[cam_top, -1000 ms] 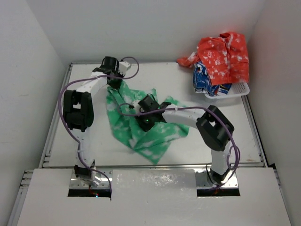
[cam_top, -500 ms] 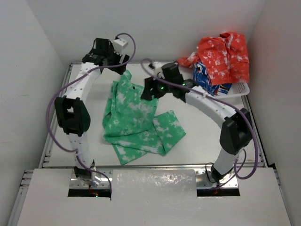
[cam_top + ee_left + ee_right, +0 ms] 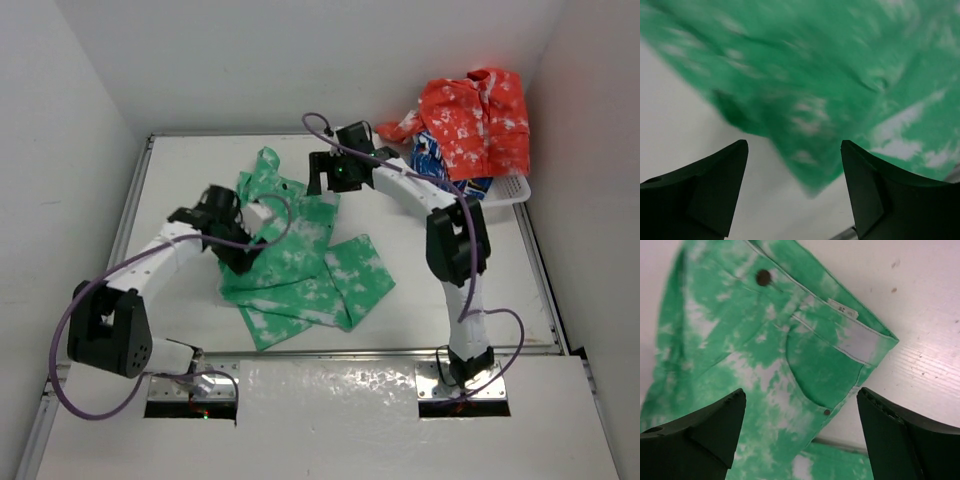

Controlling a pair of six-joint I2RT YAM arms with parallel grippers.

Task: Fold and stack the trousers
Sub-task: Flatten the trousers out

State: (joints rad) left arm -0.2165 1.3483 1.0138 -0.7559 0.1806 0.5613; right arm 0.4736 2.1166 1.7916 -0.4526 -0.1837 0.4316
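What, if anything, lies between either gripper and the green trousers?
Nothing visible. The left gripper and right gripper hang open just above the trousers, and neither wrist view shows any other object in front of the jaws.

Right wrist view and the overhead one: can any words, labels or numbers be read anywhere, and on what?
No text can be read.
The small white tag on the waistband of the trousers: dark marks, too small to read.
The blue and white cloth in the basket: only a pattern shows.
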